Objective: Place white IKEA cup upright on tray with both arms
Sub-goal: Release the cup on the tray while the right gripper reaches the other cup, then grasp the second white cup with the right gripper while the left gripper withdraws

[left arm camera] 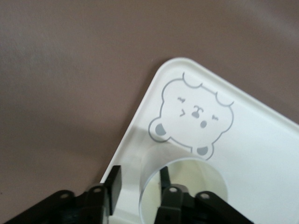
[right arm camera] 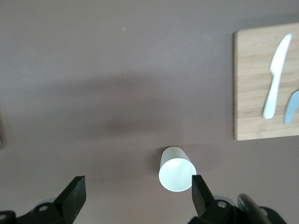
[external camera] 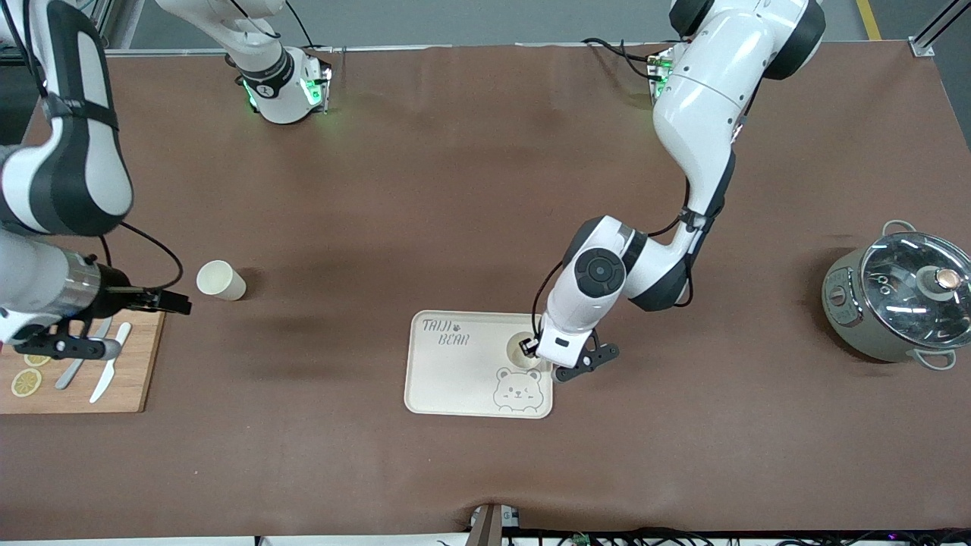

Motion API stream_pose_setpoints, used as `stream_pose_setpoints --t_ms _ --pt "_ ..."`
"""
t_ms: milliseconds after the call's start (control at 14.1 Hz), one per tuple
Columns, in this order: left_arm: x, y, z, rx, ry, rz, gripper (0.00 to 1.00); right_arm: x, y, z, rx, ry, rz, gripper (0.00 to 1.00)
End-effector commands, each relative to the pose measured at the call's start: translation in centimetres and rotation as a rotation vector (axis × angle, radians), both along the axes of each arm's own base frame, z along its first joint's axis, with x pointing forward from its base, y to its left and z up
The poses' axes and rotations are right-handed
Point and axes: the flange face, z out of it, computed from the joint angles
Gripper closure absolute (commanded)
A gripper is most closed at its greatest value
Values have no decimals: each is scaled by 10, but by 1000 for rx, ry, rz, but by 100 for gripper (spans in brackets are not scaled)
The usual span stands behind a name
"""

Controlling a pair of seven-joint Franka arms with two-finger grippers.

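Observation:
The cream tray with "TAIJI BEAR" lettering and a bear face lies near the middle of the table. A white cup stands upright on it, above the bear drawing. My left gripper is down at this cup's rim. In the left wrist view the gripper is open, with one finger inside the cup and the other outside, apart from the wall. A second white cup stands on the table toward the right arm's end. My right gripper hovers beside it, open and empty.
A wooden cutting board with a white knife, another utensil and lemon slices lies under the right arm. A grey pot with a glass lid stands at the left arm's end of the table.

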Motion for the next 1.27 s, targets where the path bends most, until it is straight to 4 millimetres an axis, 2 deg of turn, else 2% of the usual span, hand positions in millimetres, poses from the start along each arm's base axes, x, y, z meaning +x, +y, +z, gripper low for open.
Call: stream_pose_setpoints --t_ms 0,212,283,425,566,708,779,920,1204 --pt "13 14 41 3 -49 14 0 -4 -32 -9 15 31 -63 0" --pt "30 48 85 2 -78 54 0 -26 -82 -41 25 121 -145 0" --pt "35 61 96 5 -88 61 0 -34 -92 -55 28 139 -153 0" --pt "41 81 119 38 -117 -3 0 -54 -106 -97 27 117 -178 0" --pt "45 106 127 75 -88 -42 0 -70 -103 -102 28 116 -185 0" --pt "45 124 144 99 -72 -77 0 -89 -102 -96 43 127 -199 0" --pt "46 136 151 111 -59 -75 0 -94 -103 -102 44 131 -200 0" --pt "45 155 171 130 -50 -66 0 -102 -122 -122 42 108 -234 0" --pt "42 190 204 160 -27 -105 0 -123 -115 -147 52 155 -221 2"
